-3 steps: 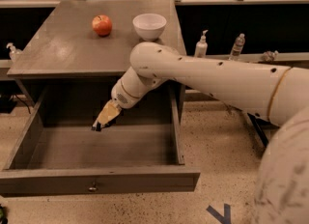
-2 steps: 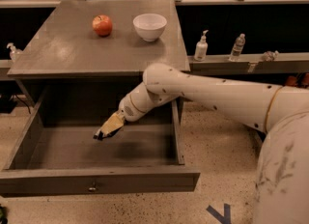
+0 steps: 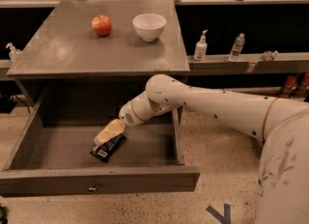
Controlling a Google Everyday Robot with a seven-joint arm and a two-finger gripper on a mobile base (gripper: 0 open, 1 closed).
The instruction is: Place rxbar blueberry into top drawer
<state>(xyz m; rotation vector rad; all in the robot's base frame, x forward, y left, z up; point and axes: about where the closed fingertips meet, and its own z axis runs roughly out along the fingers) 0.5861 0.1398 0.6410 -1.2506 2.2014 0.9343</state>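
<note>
The rxbar blueberry (image 3: 108,148), a dark wrapper with a white label patch, is inside the open top drawer (image 3: 96,182), near the middle of its floor towards the front. My gripper (image 3: 108,133) is down inside the drawer, right above the bar's far end and touching or nearly touching it. The bar lies free on the floor and is no longer held. The drawer's round knob (image 3: 91,188) shows on the front panel.
A red apple (image 3: 102,25) and a white bowl (image 3: 149,26) stand on the grey table top (image 3: 58,54) above the drawer. Bottles (image 3: 200,47) stand on a ledge at the right. My arm (image 3: 217,107) reaches in over the drawer's right wall.
My gripper has gone lower and forward into the drawer with the bar. The bar is now down at the drawer floor, below the gripper.
</note>
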